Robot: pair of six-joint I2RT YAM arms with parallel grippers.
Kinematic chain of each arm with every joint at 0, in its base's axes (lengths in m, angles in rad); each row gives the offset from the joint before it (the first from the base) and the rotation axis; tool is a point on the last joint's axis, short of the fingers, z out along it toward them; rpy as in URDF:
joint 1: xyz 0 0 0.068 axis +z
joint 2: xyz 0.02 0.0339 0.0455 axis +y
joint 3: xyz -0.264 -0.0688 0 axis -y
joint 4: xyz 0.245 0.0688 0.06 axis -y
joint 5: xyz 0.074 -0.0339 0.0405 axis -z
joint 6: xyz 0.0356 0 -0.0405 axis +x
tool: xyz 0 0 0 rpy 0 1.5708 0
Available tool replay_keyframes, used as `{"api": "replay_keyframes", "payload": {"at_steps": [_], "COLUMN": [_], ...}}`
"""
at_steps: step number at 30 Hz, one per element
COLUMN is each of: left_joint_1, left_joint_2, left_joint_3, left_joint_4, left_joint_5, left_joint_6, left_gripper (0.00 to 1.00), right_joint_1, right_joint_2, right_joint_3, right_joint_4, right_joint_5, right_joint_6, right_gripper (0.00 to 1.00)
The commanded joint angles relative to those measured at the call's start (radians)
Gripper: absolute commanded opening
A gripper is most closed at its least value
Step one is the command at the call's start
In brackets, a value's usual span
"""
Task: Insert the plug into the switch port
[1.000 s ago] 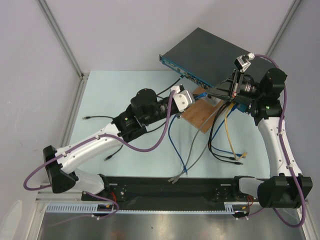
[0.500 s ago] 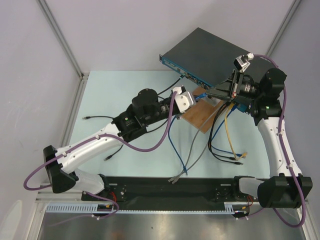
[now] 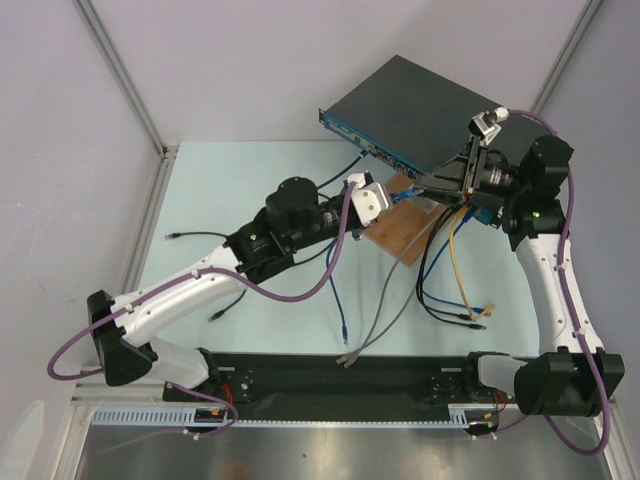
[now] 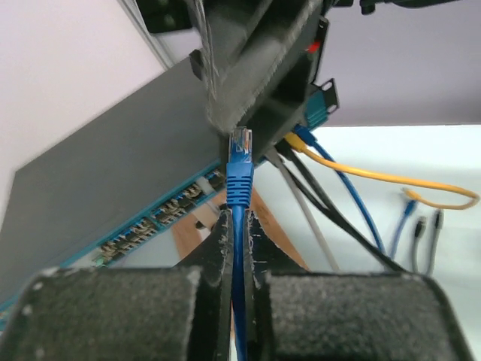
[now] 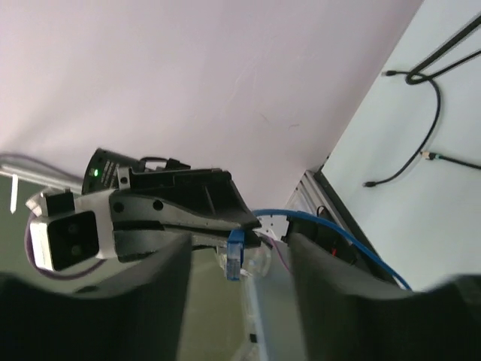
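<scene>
Robotics test cell, probably a laboratory: white panel walls (image 3: 250,60) and aluminium frame posts (image 3: 122,75) enclose a pale blue table (image 3: 230,180), with loose network cables (image 4: 376,177) and a slotted cable duct (image 3: 300,422) along its near edge.

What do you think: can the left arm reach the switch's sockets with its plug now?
Probably yes: the left gripper holds the blue plug just short of the switch, sockets showing, though the right gripper crowds close.

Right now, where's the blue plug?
Centre of the left wrist view: the blue plug is clamped in the left gripper, its clear tip close to the blue front face of the switch.
</scene>
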Motion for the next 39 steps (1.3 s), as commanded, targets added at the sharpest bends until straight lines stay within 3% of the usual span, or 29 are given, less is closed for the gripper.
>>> {"api": "replay_keyframes", "payload": {"at_steps": [1, 2, 3, 6, 9, 14, 18, 21, 24, 39], "left_joint_1": [-0.023, -0.037, -0.046, -0.078, -0.119, -0.168, -0.201, -0.221, -0.230, -0.233], "left_joint_2": [0.031, 0.077, 0.103, 0.212, 0.298, 0.439, 0.496, 0.536, 0.564, 0.645], "left_joint_3": [0.112, 0.186, 0.227, 0.383, 0.466, 0.639, 0.682, 0.722, 0.756, 0.833], "left_joint_4": [-0.097, -0.142, -0.238, -0.417, -0.487, -0.597, -0.597, -0.593, -0.587, -0.584], "left_joint_5": [-0.038, -0.078, -0.139, -0.245, -0.327, -0.448, -0.496, -0.545, -0.597, -0.649], "left_joint_6": [-0.124, -0.149, -0.170, -0.267, -0.358, -0.490, -0.529, -0.540, -0.569, -0.609], "left_gripper": [0.00, 0.00, 0.00, 0.00, 0.00, 0.00, 0.00, 0.00, 0.00, 0.00], "right_joint_1": [-0.077, -0.103, -0.164, -0.264, -0.413, -0.660, -0.763, -0.791, -0.794, -0.714], "right_joint_2": [-0.009, -0.004, 0.006, 0.010, 0.011, 0.031, 0.060, 0.077, 0.074, 0.077], "right_joint_3": [0.082, 0.134, 0.168, 0.245, 0.275, 0.338, 0.366, 0.345, 0.279, -0.016], "right_joint_4": [-0.160, -0.219, -0.279, -0.425, -0.502, -0.751, -0.964, -1.017, -0.994, -0.521], "right_joint_5": [0.015, 0.034, 0.046, 0.089, 0.117, 0.170, 0.201, 0.178, 0.161, 0.057], "right_joint_6": [-0.120, -0.166, -0.272, -0.385, -0.438, -0.667, -0.844, -0.924, -0.916, -0.605], "right_gripper": [0.67, 0.74, 0.87, 0.91, 0.93, 0.96, 0.98, 0.98, 1.00, 0.97]}}
